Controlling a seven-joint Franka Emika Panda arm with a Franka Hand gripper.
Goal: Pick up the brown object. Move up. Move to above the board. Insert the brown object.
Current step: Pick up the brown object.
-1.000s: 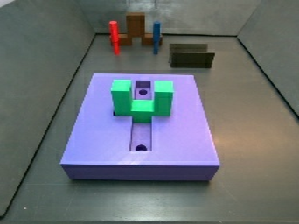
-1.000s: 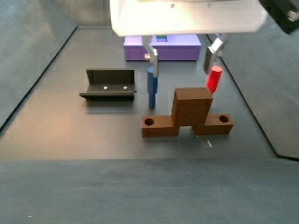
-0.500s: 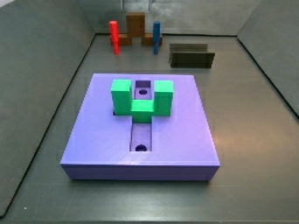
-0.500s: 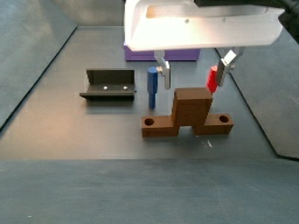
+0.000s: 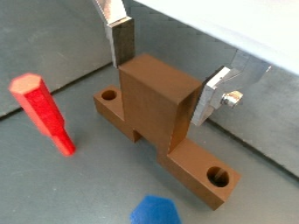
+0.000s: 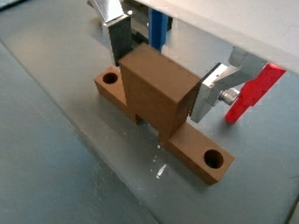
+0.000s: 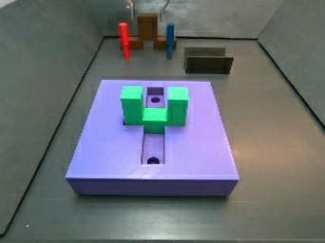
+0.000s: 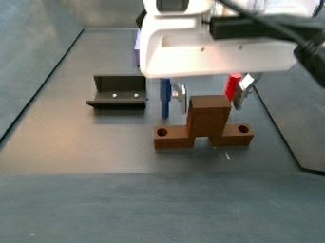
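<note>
In both wrist views the pincer (image 5: 167, 68) (image 6: 163, 63) straddles the upright block of the brown object (image 5: 163, 114) (image 6: 158, 92), its silver fingers (image 5: 121, 38) (image 6: 117, 33) standing open on either side of the block's top; whether the pads touch the wood cannot be told. The brown object sits on the bench (image 8: 76, 142) directly beneath the pincer, its long base bar lying flat with a round hole near each end. In a wrist view a red peg (image 5: 45, 114) stands upright just beside the bar, and a blue peg (image 5: 155, 212) shows near it. In a side view the pincer (image 8: 203, 93) hangs under the white wrist housing, with the olive box (image 8: 118, 92) off to its side. In a side view the board (image 7: 152, 142), with its green block (image 7: 155, 105), lies well apart from the pincer (image 7: 154, 21).
</note>
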